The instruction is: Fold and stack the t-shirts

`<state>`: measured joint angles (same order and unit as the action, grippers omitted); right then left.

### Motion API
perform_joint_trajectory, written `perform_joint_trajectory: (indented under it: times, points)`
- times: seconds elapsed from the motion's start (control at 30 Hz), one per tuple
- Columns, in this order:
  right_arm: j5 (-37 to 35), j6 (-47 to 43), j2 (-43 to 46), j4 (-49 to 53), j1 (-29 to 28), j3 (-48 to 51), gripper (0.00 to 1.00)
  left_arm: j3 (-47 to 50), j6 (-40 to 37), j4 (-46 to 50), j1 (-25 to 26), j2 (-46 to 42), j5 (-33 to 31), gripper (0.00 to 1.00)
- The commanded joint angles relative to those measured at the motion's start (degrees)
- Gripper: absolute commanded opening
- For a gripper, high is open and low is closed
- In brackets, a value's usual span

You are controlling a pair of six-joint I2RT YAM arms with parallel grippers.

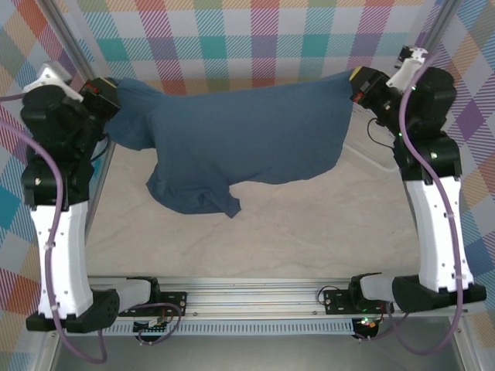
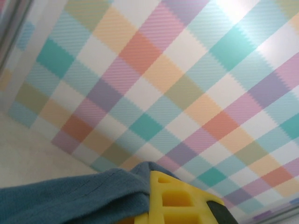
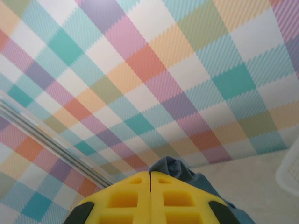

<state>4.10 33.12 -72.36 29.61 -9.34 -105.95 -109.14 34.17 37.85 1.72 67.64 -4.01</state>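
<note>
Navy t-shirt (image 1: 247,147) strung across 12 o'clock above counter (image 1: 325,232). Left end effector (image 1: 110,97) at 10 o'clock and right end effector (image 1: 357,83) at 2 o'clock each pinch its upper edge. Likely reason: spread cloth flat for folding. Low corner sags toward 7 o'clock.

I have the left arm's yellow plastic jaws at the bottom edge of my feed. A soft, wrinkled, dark navy-blue cotton t-shirt (image 2: 70,198) bunches against their left side. Above the t-shirt rises a pastel checked wall (image 2: 163,84), and a pale surface (image 2: 28,154) lies above the t-shirt's left end.
</note>
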Motion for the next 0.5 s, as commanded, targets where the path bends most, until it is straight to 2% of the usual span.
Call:
perform_joint_trajectory:
  times: [0.0,0.23,0.4,0.47]
  points:
    - [-0.5,-2.2,6.0,-6.4,0.4,0.7,0.00,-2.1,-2.8,-7.7,-0.8,-4.9,-6.2,0.00]
    - [-0.7,-3.5,11.7,-6.2,0.4,0.8,0.00,-6.1,-6.6,-12.2,-0.8,-6.9,-10.3,0.00]
    - [-0.5,-1.8,9.8,-6.9,0.4,-0.4,0.00,-10.5,-9.2,-14.3,-0.8,-1.3,-9.8,0.00]
    - [-0.3,-0.5,6.4,-6.0,0.4,-1.6,0.00,-13.7,-9.8,-13.8,-0.8,3.9,-9.0,0.00]
